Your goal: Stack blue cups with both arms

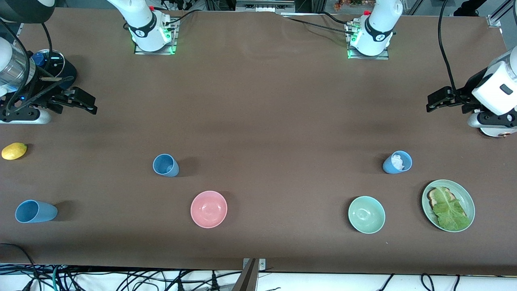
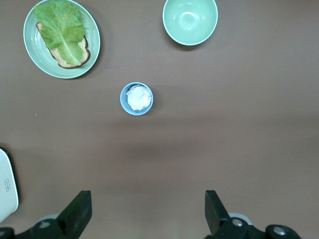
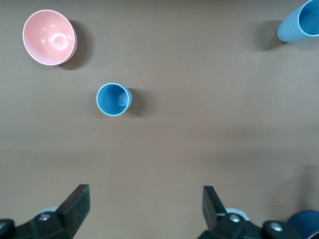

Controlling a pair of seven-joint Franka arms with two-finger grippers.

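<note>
- The right gripper point(image 1: 83, 103) hangs over bare table at the right arm's end, its fingers point(image 3: 75, 201) spread wide with nothing between them
- Beside that gripper stand a dark-blue saucepan point(image 1: 52, 66) and, a little nearer the front camera, a yellow lemon point(image 1: 14, 151)
- The closest blue cup point(image 1: 165, 165) stands upright and empty, well apart from the right gripper and nearer the front camera; in the right wrist view it sits straight out ahead of the spread fingers
- A second blue cup point(image 1: 35, 211) stands at the right arm's end of the table, nearer the front camera than the lemon, also empty
- A pink bowl point(image 1: 209, 209) sits near the first cup, nearer the front camera
- The left gripper point(image 1: 438, 100) hangs over bare table at the left arm's end, its fingers point(image 2: 77, 211) likewise released and wide apart, gripping nothing
- A third blue cup point(image 1: 397, 162) stands upright well apart from the left gripper, nearer the front camera, straight ahead of the fingers in the left wrist view; something white and crumpled fills it point(image 2: 138, 97)
- A mint-green bowl point(image 1: 366, 214) and a green plate point(image 1: 468, 202) lie nearer the front camera than that cup, one to each side of it
- On the plate rests a slice of bread topped with a lettuce leaf point(image 1: 449, 209)
- All three cups stand apart, none stacked
</note>
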